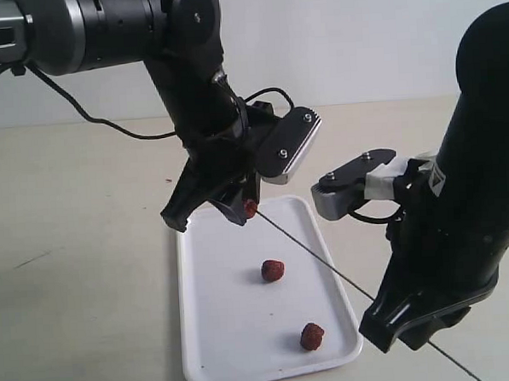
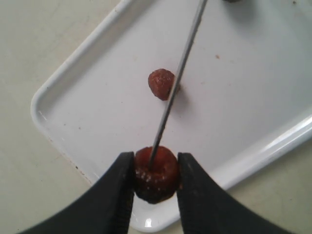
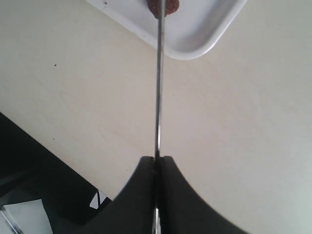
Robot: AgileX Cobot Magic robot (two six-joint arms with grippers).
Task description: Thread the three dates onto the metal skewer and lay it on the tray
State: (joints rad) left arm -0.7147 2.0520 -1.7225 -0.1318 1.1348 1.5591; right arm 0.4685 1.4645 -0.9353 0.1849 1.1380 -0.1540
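Fingers first: my left fingers (image 2: 155,165) are clamped on the first date (image 2: 155,180), one black finger pressed against each side, so they stand only as far apart as the dark, wrinkled lump is wide. I hold it in the air above the tray (image 2: 97,107), close to one of its rims.

My right fingers (image 3: 157,163) are pinched together on the metal skewer (image 3: 158,97), with nothing between them but the thin rod itself. A tail of it sticks out behind them over the tabletop (image 1: 87,250). From that grip the skewer runs straight, slanting upward across a corner of the tray to my left fingers, where its tip meets the middle of the first date's exposed face. How deep the tip sits, I cannot tell.

The second date (image 2: 161,84) lies loose on the white tray floor, about midway along it. Seen from my left wrist, the raised rod crosses just in front of its edge. The third date (image 1: 312,335) lies nearer my right side, close to a corner of the tray and apart from the second. The tray rests flat on the pale tabletop.
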